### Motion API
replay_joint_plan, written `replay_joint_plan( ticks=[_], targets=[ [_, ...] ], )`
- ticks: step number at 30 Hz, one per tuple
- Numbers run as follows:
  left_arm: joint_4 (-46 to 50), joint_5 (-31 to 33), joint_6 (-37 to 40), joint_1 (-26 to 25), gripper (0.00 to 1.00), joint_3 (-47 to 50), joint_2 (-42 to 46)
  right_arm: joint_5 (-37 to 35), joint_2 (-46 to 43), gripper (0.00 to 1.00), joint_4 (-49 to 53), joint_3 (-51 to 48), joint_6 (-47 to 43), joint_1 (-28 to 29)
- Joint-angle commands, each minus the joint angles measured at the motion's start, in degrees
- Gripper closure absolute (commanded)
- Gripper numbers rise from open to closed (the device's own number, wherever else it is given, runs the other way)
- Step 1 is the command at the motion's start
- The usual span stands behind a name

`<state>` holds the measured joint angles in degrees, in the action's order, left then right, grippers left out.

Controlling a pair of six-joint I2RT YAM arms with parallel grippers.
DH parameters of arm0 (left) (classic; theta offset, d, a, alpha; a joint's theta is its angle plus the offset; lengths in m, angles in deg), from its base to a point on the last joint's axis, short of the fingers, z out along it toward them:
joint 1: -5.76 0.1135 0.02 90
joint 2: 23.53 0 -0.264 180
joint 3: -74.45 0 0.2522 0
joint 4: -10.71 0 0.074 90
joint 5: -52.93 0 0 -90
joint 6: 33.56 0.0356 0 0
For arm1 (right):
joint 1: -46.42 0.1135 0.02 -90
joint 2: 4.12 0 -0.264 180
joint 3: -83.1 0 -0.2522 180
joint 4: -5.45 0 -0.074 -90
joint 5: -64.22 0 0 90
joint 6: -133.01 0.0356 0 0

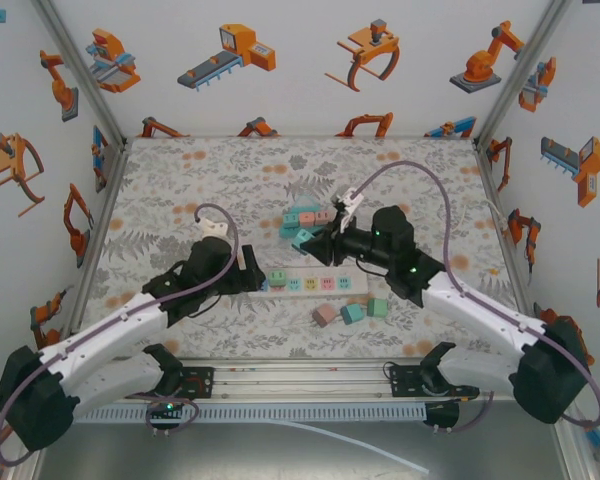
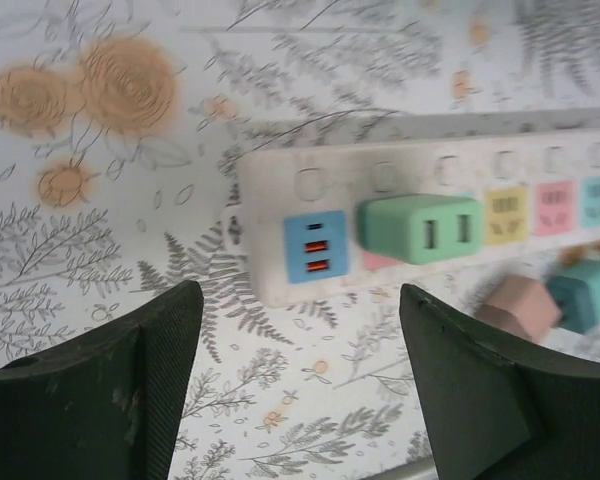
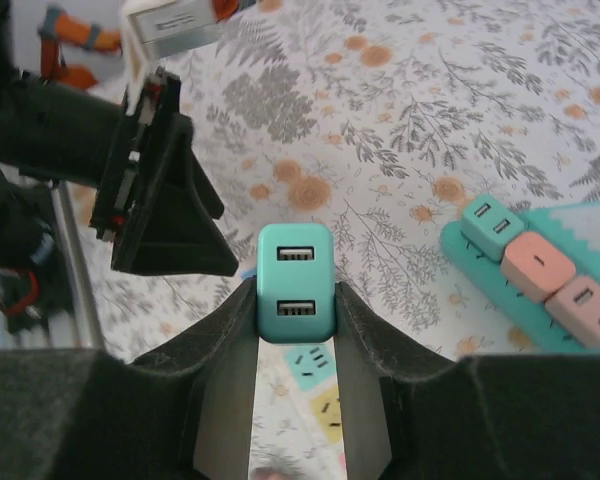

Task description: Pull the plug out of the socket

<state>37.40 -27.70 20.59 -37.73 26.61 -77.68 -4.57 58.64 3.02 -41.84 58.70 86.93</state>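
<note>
Right gripper [image 3: 294,300] is clamped on the teal plug [image 3: 294,268], pads on both side faces, USB ports facing the wrist camera. Plug hangs above the power strip [image 2: 280,180], mid-worktop [image 1: 180,180]. It looks clear of its socket: a bare teal socket face [image 3: 306,362] shows right under it. Pins are hidden, so can't confirm. Left gripper [image 2: 298,300] has its fingers apart with nothing between them, hovering just short of the strip's end, near the green plug [image 2: 420,228] that sits plugged in.

Step in hand: carry the plug over and release it. To do it well, keep the plug high, so the pins don't catch or drag the strip. Keep the squeeze firm; the plug looks smooth. Carry towards the loose plugs [image 1: 350,312], minding the left fingers close by.
</note>
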Motion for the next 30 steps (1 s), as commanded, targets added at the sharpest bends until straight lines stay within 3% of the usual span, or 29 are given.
replay_joint_plan(
  ticks=[1,5,10,14,19,26,30],
  targets=[
    [0.8,-6.1,7.4,-0.6,0.25,-2.6,4.3,-9.3,-5.0,1.0,6.4,-3.5,19.4,-0.4],
    [3.3,-10.4,12.6,-1.7,0.23,-4.6,8.1,-7.8,-7.6,1.0,5.2,-9.7,35.3,-0.4],
    [13.3,-13.2,20.5,-3.5,0.21,-10.8,10.4,3.5,-0.6,1.0,-0.5,-13.9,46.6,0.2],
    [18.1,-12.4,23.0,-4.8,0.19,-13.4,9.9,3.3,6.7,1.0,-3.0,-13.7,47.0,3.9],
    [17.4,-10.0,22.4,-5.5,0.18,-12.8,7.9,0.8,13.7,1.0,-2.9,-10.3,45.1,5.9],
    [18.5,-2.3,22.9,-5.5,0.16,-18.1,1.6,-2.8,16.4,0.88,-0.4,-8.9,42.6,9.0],
    [15.5,0.6,20.1,-5.5,0.16,-15.6,2.3,-3.5,17.6,0.81,2.2,-8.6,41.4,10.6]
  ],
)
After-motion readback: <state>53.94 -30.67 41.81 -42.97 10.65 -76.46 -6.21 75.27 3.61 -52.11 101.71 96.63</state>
